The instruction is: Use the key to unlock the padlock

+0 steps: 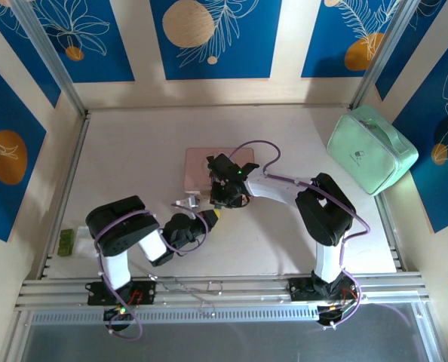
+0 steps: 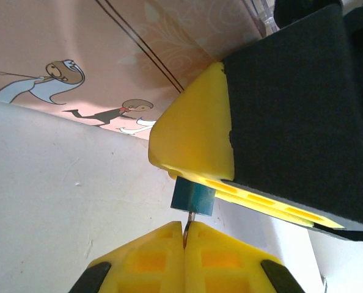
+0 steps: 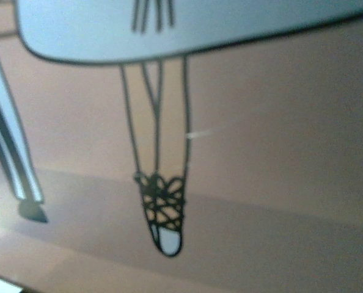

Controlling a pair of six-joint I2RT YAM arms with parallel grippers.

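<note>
**Key Held Against the Underside of the Padlock**

In the left wrist view, the left gripper (image 2: pixel 185 244) is seen at the bottom centre of the frame. Its yellow fingers are pressed together on the key (image 2: pixel 189 218), of which only a thin dark sliver is exposed above the fingertips. The upper end of the key meets the underside of the padlock (image 2: pixel 194 199), whose blue body is located just below centre. Whether the key is seated in the keyhole cannot be determined.

The padlock is held against the lower edge of a yellow finger (image 2: pixel 197 131) of the right gripper (image 1: pixel 225 192). That gripper is clamped on the padlock.

The pink box (image 2: pixel 77 55), printed with cartoon figures, occupies the upper left. In the top external view, both grippers are found at centre frame, at the lower edge of the pink box. A mint-green case (image 1: pixel 371 147) is located at the upper right of the table (image 1: pixel 133 151).
</note>
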